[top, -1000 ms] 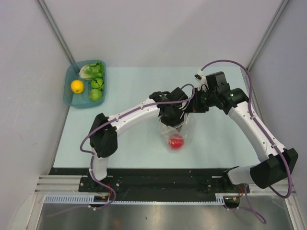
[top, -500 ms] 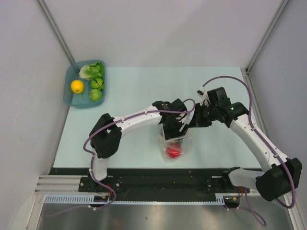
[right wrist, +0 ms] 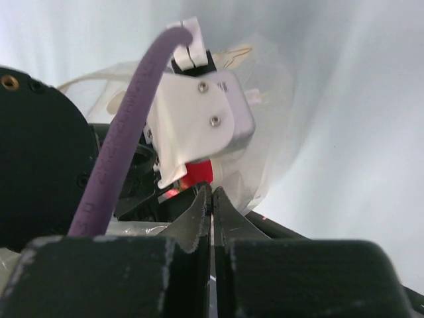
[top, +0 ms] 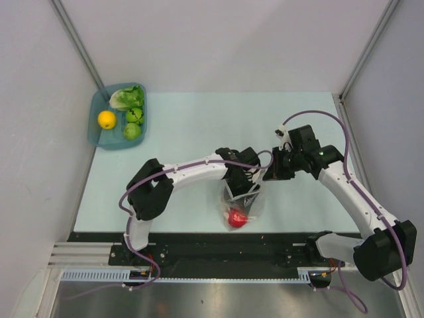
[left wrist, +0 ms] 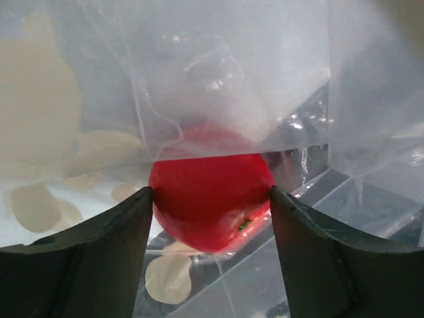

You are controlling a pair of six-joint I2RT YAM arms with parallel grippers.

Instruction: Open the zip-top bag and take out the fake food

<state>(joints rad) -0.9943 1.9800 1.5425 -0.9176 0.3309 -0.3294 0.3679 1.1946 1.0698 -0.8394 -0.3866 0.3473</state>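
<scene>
The clear zip-top bag point(top: 256, 203) with white dots hangs near the table's front edge, mouth upward. My right gripper point(top: 267, 175) is shut on its upper right edge; in the right wrist view the jaws point(right wrist: 212, 192) pinch the plastic point(right wrist: 275, 132). My left gripper point(top: 240, 199) reaches down inside the bag. In the left wrist view point(left wrist: 211, 192) its fingers touch both sides of the small red piece point(left wrist: 209, 199), with bag film point(left wrist: 232, 66) behind. The red piece point(top: 237, 216) sits at the bag's bottom. The lettuce leaf point(top: 127, 98) and yellow fruit point(top: 106, 119) lie in the teal tray.
The teal tray point(top: 92, 131) stands at the table's far left corner and also holds two small green pieces point(top: 132, 123). The black front rail point(top: 212, 238) runs just below the bag. Walls close in on both sides.
Both grippers and the bag have moved toward the front edge. My left gripper has gone deeper into the bag, down to the red piece.
</scene>
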